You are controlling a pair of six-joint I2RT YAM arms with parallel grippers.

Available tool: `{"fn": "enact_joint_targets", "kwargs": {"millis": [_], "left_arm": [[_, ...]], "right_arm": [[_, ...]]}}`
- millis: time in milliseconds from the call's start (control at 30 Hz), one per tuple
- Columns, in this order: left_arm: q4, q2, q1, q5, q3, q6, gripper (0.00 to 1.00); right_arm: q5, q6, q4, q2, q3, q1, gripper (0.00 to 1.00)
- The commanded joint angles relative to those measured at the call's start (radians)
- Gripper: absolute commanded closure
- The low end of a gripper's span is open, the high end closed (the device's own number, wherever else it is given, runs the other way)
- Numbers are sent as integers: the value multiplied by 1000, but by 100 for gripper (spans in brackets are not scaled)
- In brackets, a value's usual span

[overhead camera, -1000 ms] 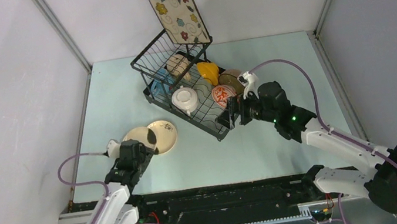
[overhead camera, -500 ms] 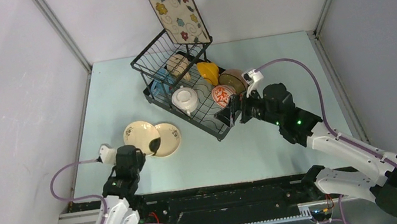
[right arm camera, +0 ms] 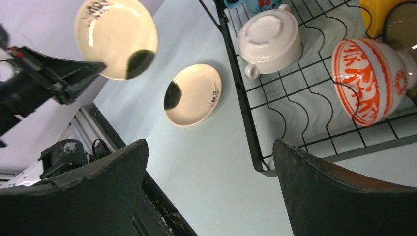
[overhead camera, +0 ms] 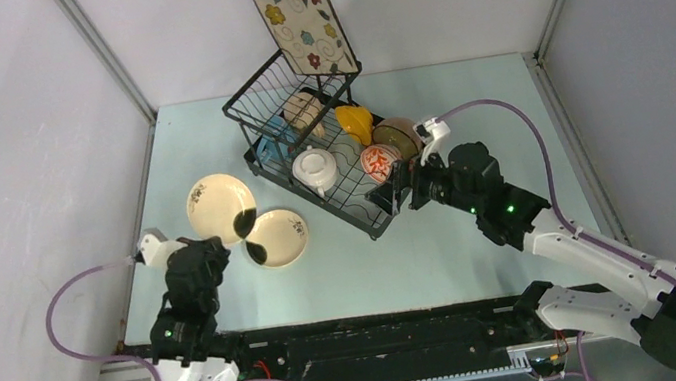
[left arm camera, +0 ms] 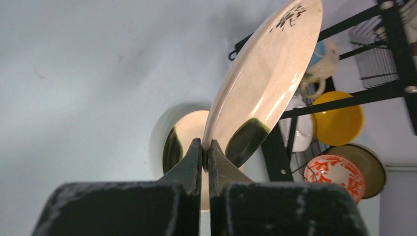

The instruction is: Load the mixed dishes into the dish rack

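Loading looks nearly finished. The lifted cream round plate (overhead camera: pixel 220 208) hangs clear of the counter (overhead camera: pixel 195 141), tilted only partly. The left fingers (left arm camera: pixel 193 162) are clamped tight on its rim beside the dark glazed patch. It sits left of the dish rack (overhead camera: pixel 253 83), apart from it. A second cream round plate (overhead camera: pixel 277 238) lies flat on the counter just beside and below it.

In the rack's tray, the white two-handled bowl (overhead camera: pixel 316 170) rests upside down. The red-patterned bowl (overhead camera: pixel 378 159) leans to its right, and the square cream floral plate (overhead camera: pixel 305 29) stands propped at the far end.

The right fingers (right arm camera: pixel 113 177) stand wide apart with nothing between them, at the tray's near right corner.

As I judge it, the step is to carry the lifted plate over and stand it in the bare wavy wires at the tray's near end. A pinch on a thin rim lets a plate swing, so the move should be slow and bring the plate on edge. It should go in beside the white bowl without knocking it, and the rim should settle between wires before the fingers let go. The right arm needs to stay out of that path.
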Motion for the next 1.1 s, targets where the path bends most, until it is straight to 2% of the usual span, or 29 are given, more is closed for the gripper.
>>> {"fn": "enact_joint_targets", "kwargs": {"millis": [0,133,300,500,533,633,767,867,1067], "left_arm": [[-56,-39,-1,19,111,95,100],[-121,-51,-1,82,207,158,100],[-84,-51,-1,236,287,250,100],[90,-95,-1,502,254,280,100],[163,-105,-1,583,236,252,100],[259,-103,-2,668,208,201,100],[340,-86,-12,722,162,150,100],[346,-70,-26,710,152,141,100],[362,-41,-68,694,147,140,100]], "right_arm": [[97,14,-31,-52,20,5,0],[169,-10,-63,-107,19,-9,0],[135,-24,-38,-145,20,-42,1],[83,11,-33,-165,39,-85,6],[43,8,-42,-149,68,-78,6],[39,-14,-38,-118,101,-15,8],[108,-48,14,-77,125,96,13],[142,-23,81,-20,148,165,16],[232,70,205,83,177,227,23]]}}
